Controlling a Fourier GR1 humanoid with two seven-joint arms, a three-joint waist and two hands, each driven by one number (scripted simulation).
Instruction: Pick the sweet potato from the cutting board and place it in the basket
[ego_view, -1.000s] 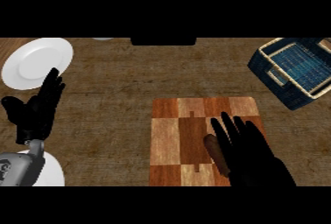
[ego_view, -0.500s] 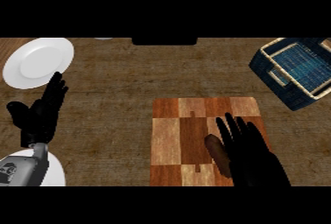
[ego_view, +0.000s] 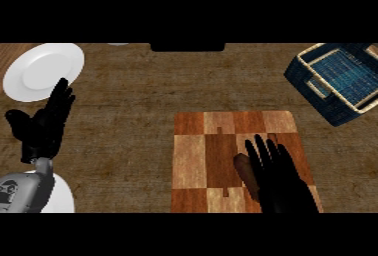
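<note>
- The sweet potato (ego_view: 242, 172) lies on the lower right part of the wooden cutting board (ego_view: 196, 155)
- Right hand (ego_view: 284, 182) overlaps its right side, fingers (ego_view: 262, 150) straight, released, grasping nothing
- Left hand (ego_view: 43, 127) rests at the view's left, fingers relaxed, below a white plate (ego_view: 44, 70)
- Dark blue basket (ego_view: 317, 100) stands on the counter (ego_view: 125, 125), well apart from the board

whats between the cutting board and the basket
Nothing stands there: in the head view only bare wooden counter lies between the cutting board and the basket.
</note>
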